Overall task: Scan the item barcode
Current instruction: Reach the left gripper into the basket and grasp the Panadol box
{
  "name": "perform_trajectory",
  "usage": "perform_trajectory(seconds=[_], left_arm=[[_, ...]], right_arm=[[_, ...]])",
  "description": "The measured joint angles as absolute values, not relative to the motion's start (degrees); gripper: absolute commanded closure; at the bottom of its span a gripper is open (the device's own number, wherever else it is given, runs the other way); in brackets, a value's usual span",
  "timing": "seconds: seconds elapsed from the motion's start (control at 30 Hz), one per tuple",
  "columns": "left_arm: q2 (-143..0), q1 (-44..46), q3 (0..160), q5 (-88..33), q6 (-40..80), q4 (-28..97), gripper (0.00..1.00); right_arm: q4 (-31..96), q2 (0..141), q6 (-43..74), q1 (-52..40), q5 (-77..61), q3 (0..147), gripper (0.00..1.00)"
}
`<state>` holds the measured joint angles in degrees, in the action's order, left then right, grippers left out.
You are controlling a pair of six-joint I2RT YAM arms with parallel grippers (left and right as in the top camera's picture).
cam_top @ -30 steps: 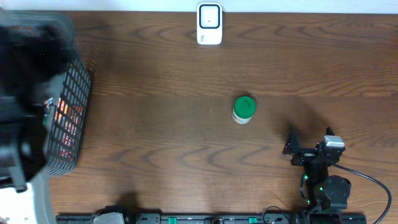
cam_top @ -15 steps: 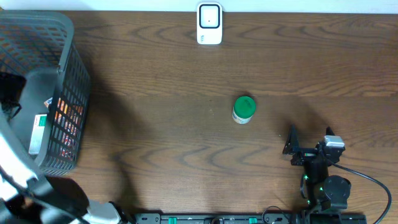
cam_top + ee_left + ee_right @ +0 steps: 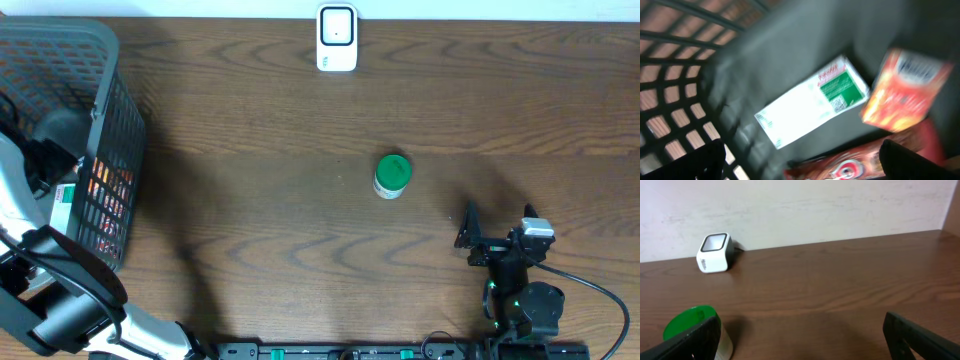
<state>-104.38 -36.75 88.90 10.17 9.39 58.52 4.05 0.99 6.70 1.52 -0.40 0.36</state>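
A white-and-green box (image 3: 812, 100) is lying flat on the floor of the dark mesh basket (image 3: 112, 130). An orange packet (image 3: 905, 87) is sitting just beside it and a red packet (image 3: 855, 162) is lying nearer the camera; the left wrist view is blurring their print. The basket is standing at the far-left corner of the bench (image 3: 250, 120). The left gripper (image 3: 802, 162) is hanging over the basket's interior above the box, jaws spread, gripping nothing. A green-lidded jar (image 3: 392, 175) is standing near the bench centre. The scanner (image 3: 337, 38) is sitting midway along the far edge. The right gripper (image 3: 802, 340) is hovering near the near-right corner, jaws spread wide, pinching nothing
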Motion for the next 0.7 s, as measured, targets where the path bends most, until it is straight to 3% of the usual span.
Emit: perform_trajectory(seconds=[0.4, 0.7], left_arm=[[-104.4, -37.89, 77.25, 7.07, -8.29, 52.01, 0.02], [-104.4, -45.76, 77.25, -1.26, -18.06, 50.0, 0.02]], right_arm=[[4.05, 0.99, 6.7, 1.52, -0.4, 0.36, 0.01], [4.05, 0.99, 6.7, 1.52, -0.4, 0.36, 0.01]])
